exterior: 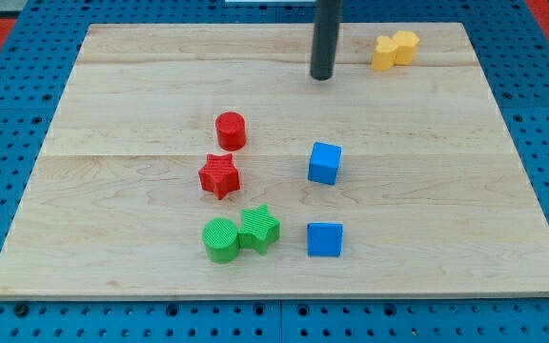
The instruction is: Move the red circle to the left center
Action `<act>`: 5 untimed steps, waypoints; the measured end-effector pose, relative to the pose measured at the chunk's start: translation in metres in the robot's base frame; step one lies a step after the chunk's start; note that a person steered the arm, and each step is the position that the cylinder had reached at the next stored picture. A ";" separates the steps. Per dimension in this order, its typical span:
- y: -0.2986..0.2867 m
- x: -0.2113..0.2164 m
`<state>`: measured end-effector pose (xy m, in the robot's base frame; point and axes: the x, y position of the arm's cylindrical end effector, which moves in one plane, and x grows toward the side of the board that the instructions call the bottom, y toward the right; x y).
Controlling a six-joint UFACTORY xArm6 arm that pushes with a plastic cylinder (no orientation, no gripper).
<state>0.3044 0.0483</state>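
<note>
The red circle (231,131) stands on the wooden board (112,114), a little left of the middle. My tip (322,76) is at the end of the dark rod near the view's top, well up and to the right of the red circle, not touching any block. A red star (219,175) lies just below the red circle.
A blue cube (324,163) sits right of the middle and another blue cube (325,239) lies below it. A green circle (221,239) and a green star (258,229) touch near the view's bottom. Two yellow blocks (394,50) touch at the top right.
</note>
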 end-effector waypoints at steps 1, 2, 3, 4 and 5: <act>-0.026 0.007; -0.041 0.007; -0.047 0.007; -0.052 0.007; -0.057 0.007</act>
<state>0.3113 -0.0087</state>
